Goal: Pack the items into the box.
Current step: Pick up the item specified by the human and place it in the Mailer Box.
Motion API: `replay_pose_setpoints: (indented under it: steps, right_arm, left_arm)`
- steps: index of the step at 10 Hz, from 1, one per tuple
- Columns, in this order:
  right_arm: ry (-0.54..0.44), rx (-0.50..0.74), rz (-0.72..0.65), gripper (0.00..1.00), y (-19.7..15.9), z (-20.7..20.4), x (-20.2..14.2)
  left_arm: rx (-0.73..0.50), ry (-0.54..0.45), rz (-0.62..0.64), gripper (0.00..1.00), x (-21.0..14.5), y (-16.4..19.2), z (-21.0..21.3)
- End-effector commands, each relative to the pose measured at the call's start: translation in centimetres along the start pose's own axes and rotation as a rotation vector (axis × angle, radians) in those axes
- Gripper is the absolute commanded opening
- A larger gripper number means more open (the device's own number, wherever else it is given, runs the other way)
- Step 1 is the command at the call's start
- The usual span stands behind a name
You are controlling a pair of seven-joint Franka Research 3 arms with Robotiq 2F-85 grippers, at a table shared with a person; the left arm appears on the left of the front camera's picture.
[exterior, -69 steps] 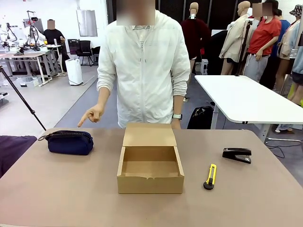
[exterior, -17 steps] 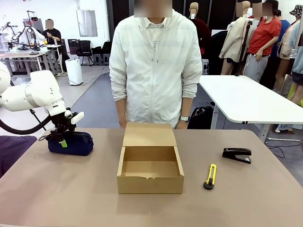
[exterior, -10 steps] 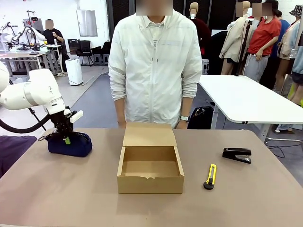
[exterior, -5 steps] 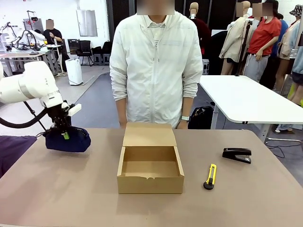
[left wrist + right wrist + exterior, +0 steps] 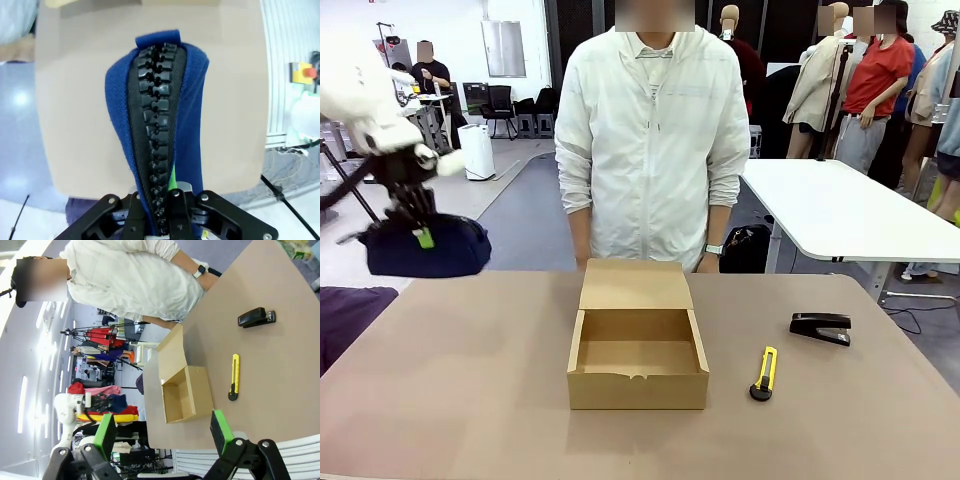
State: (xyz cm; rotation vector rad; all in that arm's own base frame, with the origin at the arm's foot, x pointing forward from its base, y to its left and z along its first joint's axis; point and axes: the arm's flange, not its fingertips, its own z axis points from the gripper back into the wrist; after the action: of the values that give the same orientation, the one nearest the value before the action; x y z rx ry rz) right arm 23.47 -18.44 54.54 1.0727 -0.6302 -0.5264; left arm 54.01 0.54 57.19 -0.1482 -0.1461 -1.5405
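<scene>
My left gripper (image 5: 417,228) is shut on the top of the dark navy pouch (image 5: 428,250) and holds it in the air above the table's far left corner. In the left wrist view the pouch (image 5: 155,115) hangs from the gripper (image 5: 165,200), its black zipper running away from the fingers, with the table below. The open tan box (image 5: 637,345) stands mid-table, its flap lid tilted back toward the person; it also appears from above (image 5: 182,390). The black stapler (image 5: 820,327) lies at the right (image 5: 256,317). My right gripper (image 5: 165,432) is open, high above the table.
A yellow utility knife (image 5: 764,373) lies right of the box, between it and the stapler. A person in a white jacket (image 5: 655,130) stands at the far edge behind the box. A dark cloth (image 5: 345,310) lies at the table's left edge.
The left gripper closed on the pouch where it lay and has lifted it off the table, up and to the left. The box, stapler and knife have not moved.
</scene>
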Motion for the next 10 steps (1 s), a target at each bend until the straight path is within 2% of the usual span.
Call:
replay_pose_setpoints:
  steps: [1,6,7,8,9,10]
  right_arm:
    - [-0.006,0.021,0.021,1.00,0.1,0.1,0.2]
    - [-0.006,0.021,0.021,1.00,0.1,0.1,0.2]
    - [-0.006,0.021,0.021,1.00,0.1,0.1,0.2]
    - [-0.006,0.021,0.021,1.00,0.1,0.1,0.2]
    - [-0.006,0.021,0.021,1.00,0.1,0.1,0.2]
    - [-0.006,0.021,0.021,1.00,0.1,0.1,0.2]
  left_arm:
    - [-0.045,-0.005,-0.023,0.00,0.2,2.2,-3.3]
    - [-0.045,-0.005,-0.023,0.00,0.2,2.2,-3.3]
    - [-0.059,-0.003,-0.015,0.00,0.6,2.4,-4.9]
    - [-0.124,-0.093,0.046,0.00,0.9,3.6,-5.1]
    - [-0.136,-0.098,0.044,0.00,3.6,4.0,-5.0]
    - [-0.137,-0.137,0.053,0.00,7.9,4.2,-5.2]
